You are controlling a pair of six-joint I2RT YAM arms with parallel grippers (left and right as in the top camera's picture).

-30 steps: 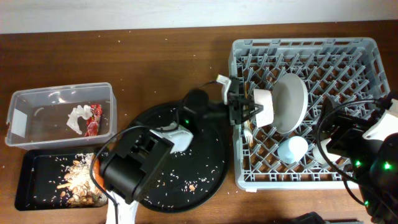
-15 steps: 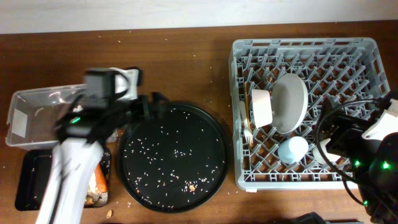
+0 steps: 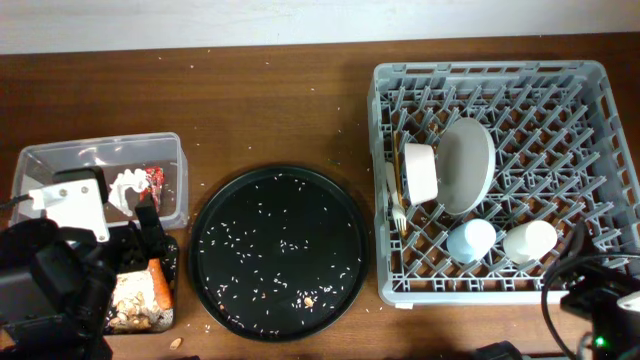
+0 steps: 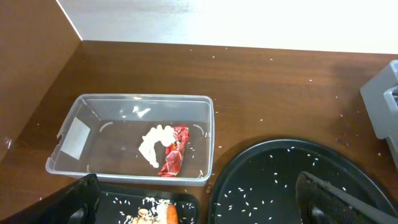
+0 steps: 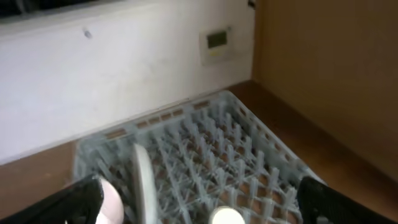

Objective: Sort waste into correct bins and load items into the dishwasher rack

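The grey dishwasher rack (image 3: pixel 590 80) holds a white plate (image 3: pixel 468 165), a white bowl (image 3: pixel 420 172), a white fork (image 3: pixel 395 205), a light blue cup (image 3: pixel 470 240) and a cream cup (image 3: pixel 528 240). In the clear tub (image 4: pixel 143 98) lie a crumpled tissue (image 4: pixel 152 143) and a red wrapper (image 4: pixel 174 152). The shallow black tray (image 4: pixel 118 202) carries a carrot (image 4: pixel 171 214) and brownish scraps (image 3: pixel 130 300). My left gripper (image 4: pixel 202 205) hangs open and empty over the trays. My right gripper (image 5: pixel 202 205) is open and empty, facing the rack (image 5: pixel 249 143) from its near side.
A large round black tray (image 3: pixel 278 250) sprinkled with rice grains lies between the bins and the rack. My left arm covers most of the shallow tray in the overhead view. Loose grains dot the brown table (image 3: pixel 280 100). A wall stands behind the table.
My left arm swung from the bowl in the rack across the round tray to the front left corner, opening its gripper. My right arm drew back to the front edge, uncovering the cream cup.
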